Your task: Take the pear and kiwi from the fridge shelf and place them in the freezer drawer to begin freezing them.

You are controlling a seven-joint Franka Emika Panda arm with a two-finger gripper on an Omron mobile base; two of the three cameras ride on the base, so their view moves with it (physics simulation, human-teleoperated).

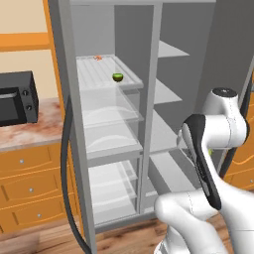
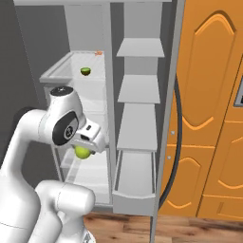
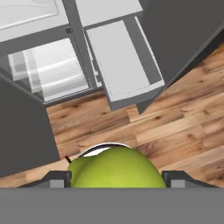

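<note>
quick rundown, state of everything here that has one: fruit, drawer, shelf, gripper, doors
pear: held in the gripper, above the wooden floor
gripper: shut on the pear, one finger each side
kiwi: resting on the fridge shelf, untouched
fridge shelf: in place, carrying the kiwi and a tiny orange item
freezer drawer: pulled out, nothing in it
fridge door: swung open

A yellow-green pear (image 3: 116,168) sits between the dark finger tips of the gripper (image 3: 116,179), above wood-grain brown floor planks (image 3: 183,127). The freezer drawer (image 3: 122,61) is plain light grey. On the translucent, finely ribbed whitish fridge shelf (image 1: 99,74) lies a bright green kiwi (image 1: 117,77) with a dark brown side. Orange cabinet doors (image 2: 213,95), a black microwave (image 1: 17,99) and a mottled pinkish bench (image 1: 30,131) flank the grey fridge.
</note>
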